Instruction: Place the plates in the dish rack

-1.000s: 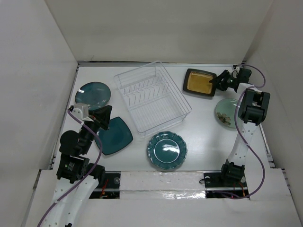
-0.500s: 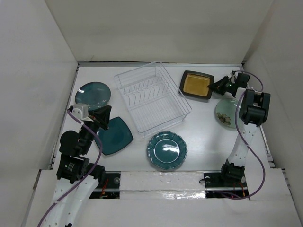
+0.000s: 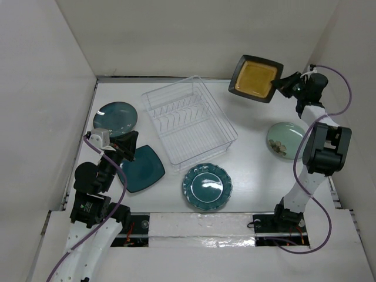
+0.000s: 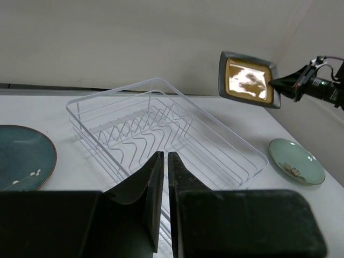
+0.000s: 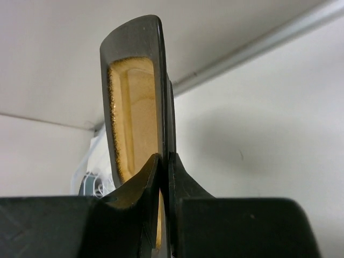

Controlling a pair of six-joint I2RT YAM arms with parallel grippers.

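My right gripper point(image 3: 278, 86) is shut on the rim of the black-rimmed tan-centred rectangular plate point(image 3: 256, 78) and holds it in the air, to the back right of the dish rack point(image 3: 188, 122). In the right wrist view the plate point(image 5: 134, 107) stands on edge between my fingers. My left gripper point(image 3: 129, 151) is shut and empty above the dark teal square plate point(image 3: 141, 168). The plain round teal plate point(image 3: 115, 117) lies left of the rack. The scalloped teal plate point(image 3: 207, 187) lies in front of it. The pale green plate point(image 3: 285, 140) lies at the right.
White walls close in the table on the left, back and right. The rack point(image 4: 161, 134) is empty, its tines upright. The lifted plate point(image 4: 248, 79) and the green plate point(image 4: 296, 160) show in the left wrist view.
My right gripper has lifted the rectangular plate off the table and raised it up and back. The left arm has not moved.
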